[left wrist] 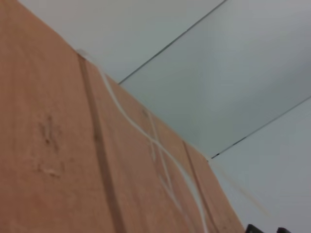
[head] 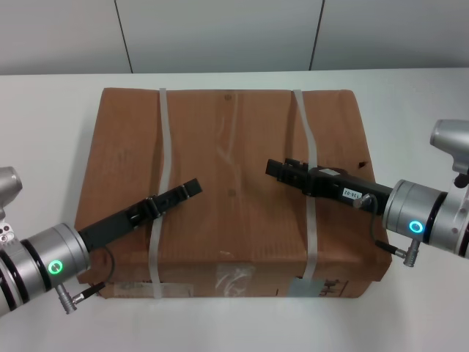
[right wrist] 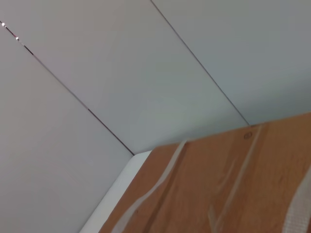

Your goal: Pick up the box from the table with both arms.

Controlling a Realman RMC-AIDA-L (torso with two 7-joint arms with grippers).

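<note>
Left gripper (head: 189, 188) hangs over the box (head: 231, 158) top, fingers narrow, near shut, holding nothing; tip lies just past the left strap (head: 160, 183), pointing in twd the middle. Right gripper (head: 275, 168) likewise sits above the lid, tip just inside the right strap (head: 308, 176); can't tell if its fingers are open or shut, they run together from the head cam. Whether either one touches the cardboard, can't tell.

Judgement: both arms are over the box top, not at its sides, so no squeeze or lift is set up yet. For a two-arm lift they'd prob need to go out to the left and right edges, or hook under the straps; a box this wide won't fit betw one pair of fingers.

Box lies flat on the table (head: 44, 132), about centred, far edge near the table's back edge, black print and clear tape on the front face. Cardboard looks scuffed and creased. Straps run front to back, a bit slack.

Table is plain white and smooth w/ bare margin both sides. Behind it a pale grey panelled wall (head: 220, 33) w/ thin dark seams; wrist views show the same panels above the lid.
</note>
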